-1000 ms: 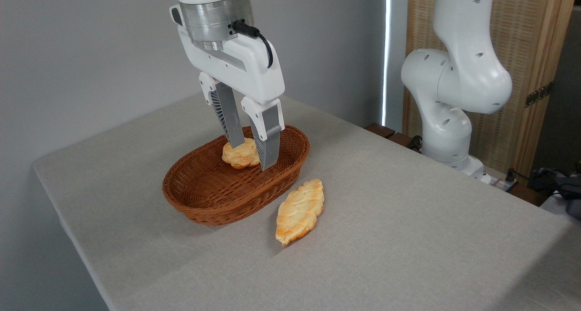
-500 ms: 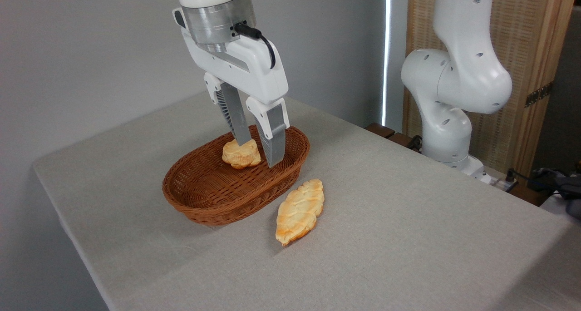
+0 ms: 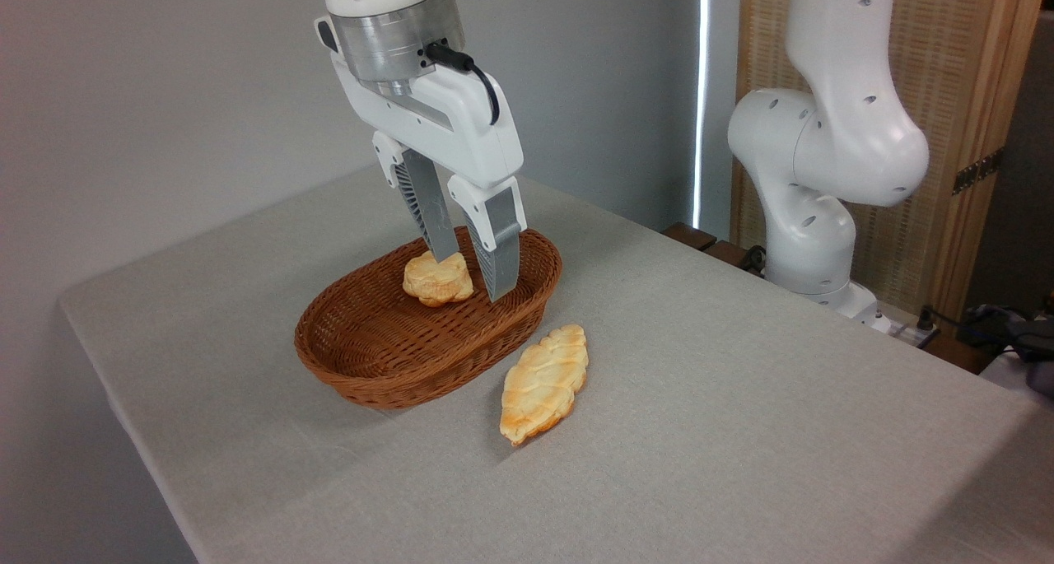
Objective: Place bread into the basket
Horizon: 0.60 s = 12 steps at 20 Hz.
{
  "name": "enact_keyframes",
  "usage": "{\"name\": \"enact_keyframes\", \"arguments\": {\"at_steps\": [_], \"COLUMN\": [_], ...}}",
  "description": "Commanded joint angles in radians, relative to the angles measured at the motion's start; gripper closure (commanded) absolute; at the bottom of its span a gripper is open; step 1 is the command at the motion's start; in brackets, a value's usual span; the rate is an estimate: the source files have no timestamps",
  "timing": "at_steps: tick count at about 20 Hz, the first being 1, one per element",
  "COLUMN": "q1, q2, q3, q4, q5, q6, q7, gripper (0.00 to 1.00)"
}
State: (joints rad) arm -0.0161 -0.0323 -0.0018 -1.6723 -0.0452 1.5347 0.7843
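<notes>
bread lies flat on the desk, just beside the near right side of the basket, long and leaf-shaped, its braided ridges pale gold and its near tip browner, and whether it actually touches the wicker cannot be told from this angle. the basket sits oval and reddish-brown toward the far left part of the grey cloth, its rolled rim clear all the way round the near side. inside it, at the far end, rests a small lumpy bun, golden, sitting on the woven floor. right over that end hangs the gripper, pointing down at a slight tilt, jaws parted with a clear gap and nothing between them; one grey finger hangs above the bun, its tip covering the bun's top edge in view, the other drops to its right, tip well above the basket, and whether either finger touches the bun is hard to say. a black cable loops off the wrist above. off to the right, past the desk's far edge, stands the white arm base in front of a wooden slatted panel.
</notes>
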Motion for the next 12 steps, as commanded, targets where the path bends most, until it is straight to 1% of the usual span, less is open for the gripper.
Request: {"name": "enact_keyframes", "arguments": {"at_steps": [1, 4, 7, 10, 12], "q1": [-0.001, 0.016, 0.018, 0.018, 0.018], "q2": [-0.006, 0.006, 0.041, 0.064, 0.098], "q3": [0.011, 0.019, 0.04, 0.061, 0.065], "q4": [-0.01, -0.053, -0.087, -0.153, -0.176], "q5": [-0.009, -0.009, -0.012, -0.012, -0.012], "q6": [-0.002, 0.024, 0.102, 0.198, 0.258], "q7": [0.004, 0.0, -0.008, -0.022, -0.052], "gripper": [0.0, 0.0, 0.0, 0.0, 0.0]}}
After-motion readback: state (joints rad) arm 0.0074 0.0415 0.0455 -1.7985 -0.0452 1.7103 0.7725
